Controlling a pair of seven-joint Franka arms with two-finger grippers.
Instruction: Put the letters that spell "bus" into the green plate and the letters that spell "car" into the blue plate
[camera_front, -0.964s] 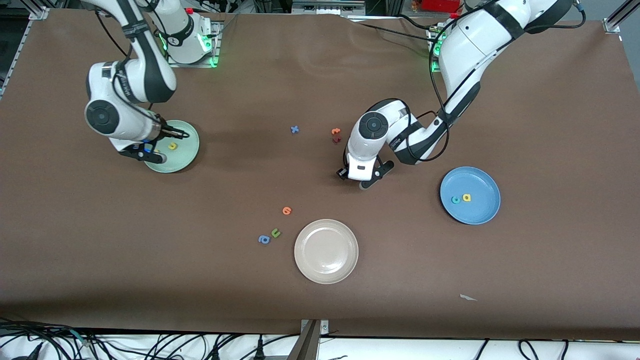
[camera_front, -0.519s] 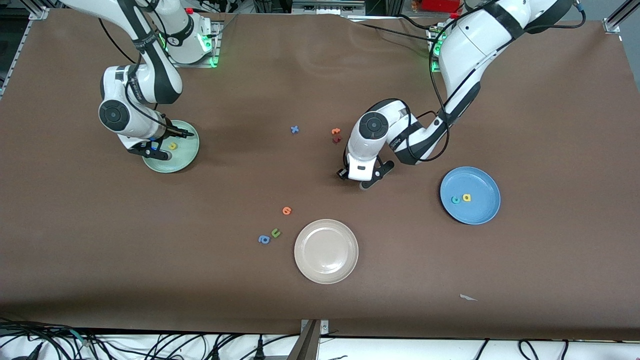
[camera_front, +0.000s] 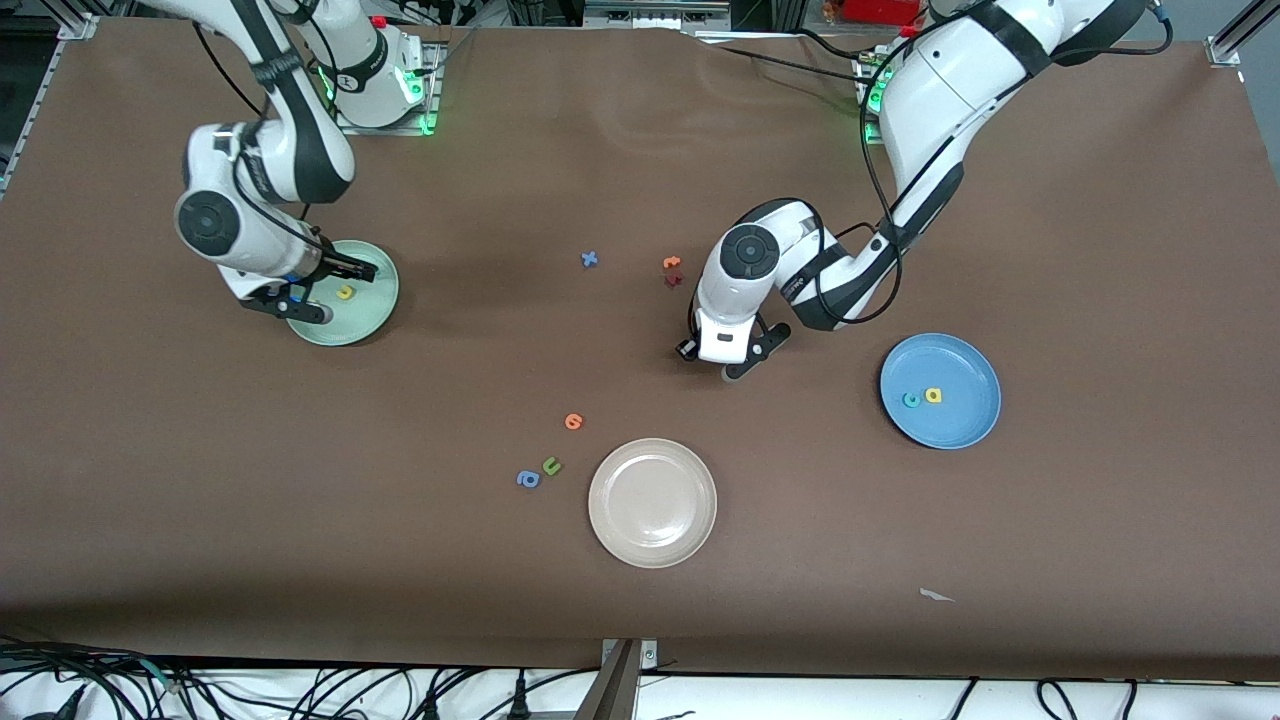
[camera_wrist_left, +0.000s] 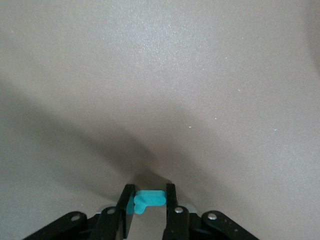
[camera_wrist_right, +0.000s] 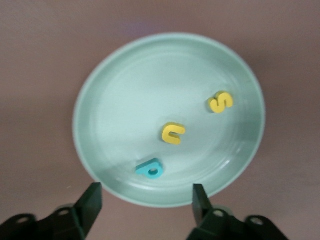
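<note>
The left gripper (camera_wrist_left: 150, 212) is low over bare tabletop (camera_front: 800, 560) near the middle, its fingers (camera_wrist_left: 171, 200) closed on the thin teal hooked r (camera_wrist_left: 148, 200), which sits pinched between them. In the front view this gripper's fingers show just below its wrist.

The right gripper (camera_wrist_right: 146, 202) hangs above the green plate (camera_wrist_right: 100, 100) with its fingers (camera_wrist_right: 200, 197) spread wide and nothing between them. In that plate lie the teal b (camera_wrist_right: 150, 168), the yellow u (camera_wrist_right: 173, 133) and the yellow s (camera_wrist_right: 220, 102), each apart from the others. From the front, the right gripper (camera_front: 300, 300) covers part of the green plate (camera_front: 375, 300), which sits toward the right arm's end of the tabletop, and only the yellow u (camera_front: 345, 292) shows.

The blue plate (camera_front: 965, 425) lies toward the left arm's end of the tabletop and holds the teal c (camera_front: 911, 399) and the yellow a (camera_front: 933, 395), side by side.

Loose on the tabletop near the middle are the blue x (camera_front: 590, 259) and an orange letter (camera_front: 671, 263) touching a dark red letter (camera_front: 673, 280). Nearer the front edge lie another orange letter (camera_front: 573, 421), the olive-green u (camera_front: 551, 465) and the blue a (camera_front: 528, 479), just beside the cream-white plate (camera_front: 652, 545).
</note>
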